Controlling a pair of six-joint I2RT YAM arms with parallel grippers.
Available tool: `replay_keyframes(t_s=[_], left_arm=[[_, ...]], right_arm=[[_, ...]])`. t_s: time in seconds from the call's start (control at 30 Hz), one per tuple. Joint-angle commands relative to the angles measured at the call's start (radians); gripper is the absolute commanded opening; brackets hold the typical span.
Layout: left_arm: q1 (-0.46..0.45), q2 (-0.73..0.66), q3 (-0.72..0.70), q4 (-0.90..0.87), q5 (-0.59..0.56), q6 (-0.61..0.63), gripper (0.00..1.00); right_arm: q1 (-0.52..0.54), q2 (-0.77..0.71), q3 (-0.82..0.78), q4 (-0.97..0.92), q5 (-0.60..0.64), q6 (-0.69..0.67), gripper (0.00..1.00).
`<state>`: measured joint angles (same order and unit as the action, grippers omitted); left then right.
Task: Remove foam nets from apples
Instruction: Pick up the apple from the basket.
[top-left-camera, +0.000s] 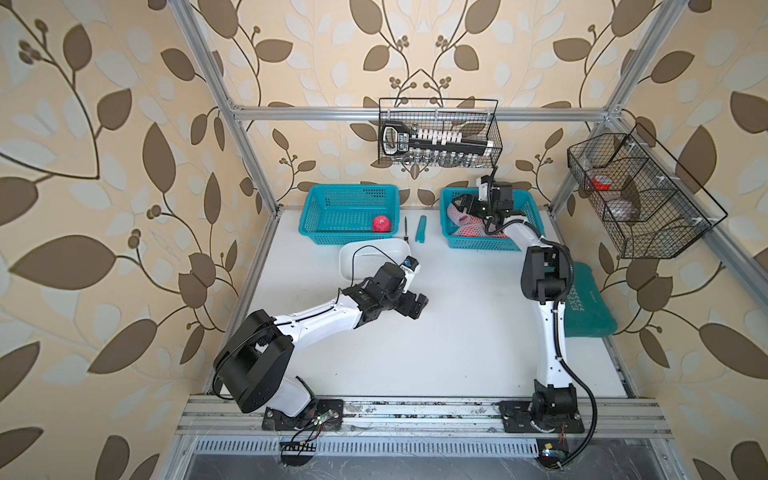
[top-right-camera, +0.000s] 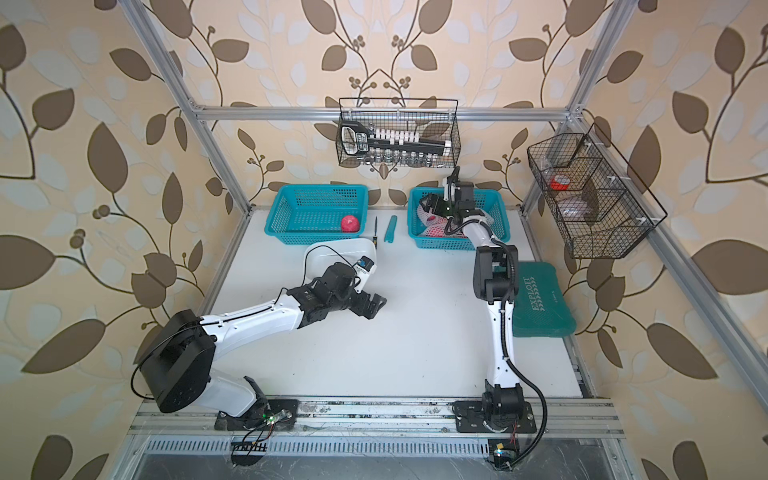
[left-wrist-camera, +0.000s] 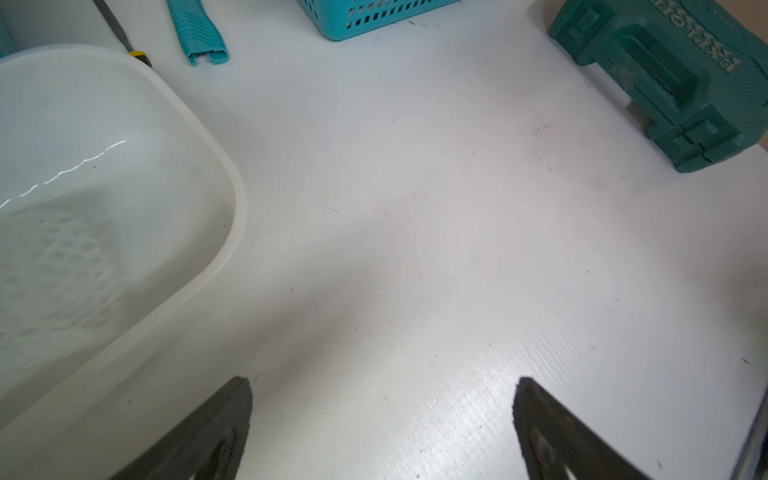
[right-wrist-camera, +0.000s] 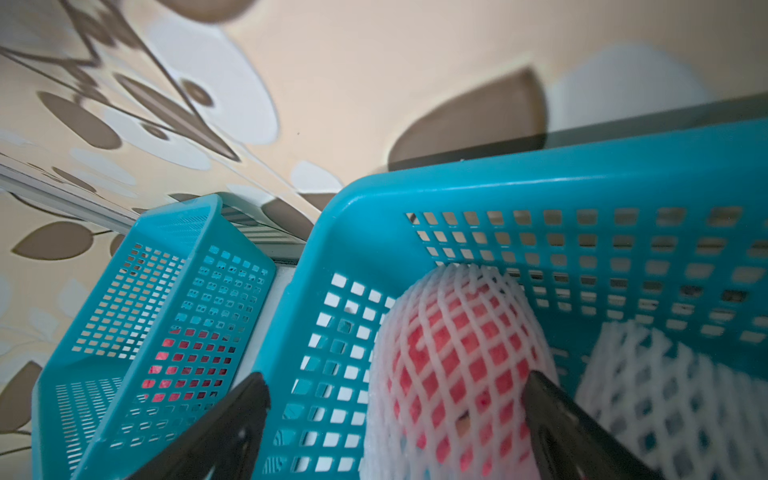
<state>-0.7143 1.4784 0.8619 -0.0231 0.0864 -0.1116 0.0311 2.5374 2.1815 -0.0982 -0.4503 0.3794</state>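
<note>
Fingers (right-wrist-camera: 232, 419) of the right gripper (right-wrist-camera: 395, 376) stand wide apart inside the right basket (right-wrist-camera: 498, 183). They hold nothing. Between them sits an apple (right-wrist-camera: 453, 357) wrapped in a white foam net (right-wrist-camera: 465, 291). One finger is just beside the net, and I cannot tell if it touches. Another net (right-wrist-camera: 673, 395) lies next to it. I cannot tell if an apple is inside that one.

The left gripper (left-wrist-camera: 382, 386) is wide too, with nothing in it. It hangs over the bare table (left-wrist-camera: 415, 208), just beside the white tub (left-wrist-camera: 235, 199). One empty net (left-wrist-camera: 54, 266) lies in the tub. One bare apple (top-left-camera: 381, 223) sits in the left basket (top-left-camera: 332, 237).

I think the net is soft, light and squashy. It stretches and hugs the apple tight. The apple is hard, round and much heavier than the net. Its skin would be slippery, but the foam should stop the fingers from sliding. A hard squeeze could bruise it, so a gentle squeeze seems best.

A good place to hold is the fat middle of the apple, through the net. The net seems to reach a little past the apple at its end. The other gripper could pinch that loose end and pull, and the net should slide off.
</note>
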Motion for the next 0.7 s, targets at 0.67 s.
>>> replay_keyframes(t_s=[0.67], left_arm=[[-0.006, 0.024, 0.027, 0.019, 0.020, -0.002, 0.99]], right_arm=[[0.089, 0.110, 0.162, -0.256, 0.352, -0.197, 0.92]])
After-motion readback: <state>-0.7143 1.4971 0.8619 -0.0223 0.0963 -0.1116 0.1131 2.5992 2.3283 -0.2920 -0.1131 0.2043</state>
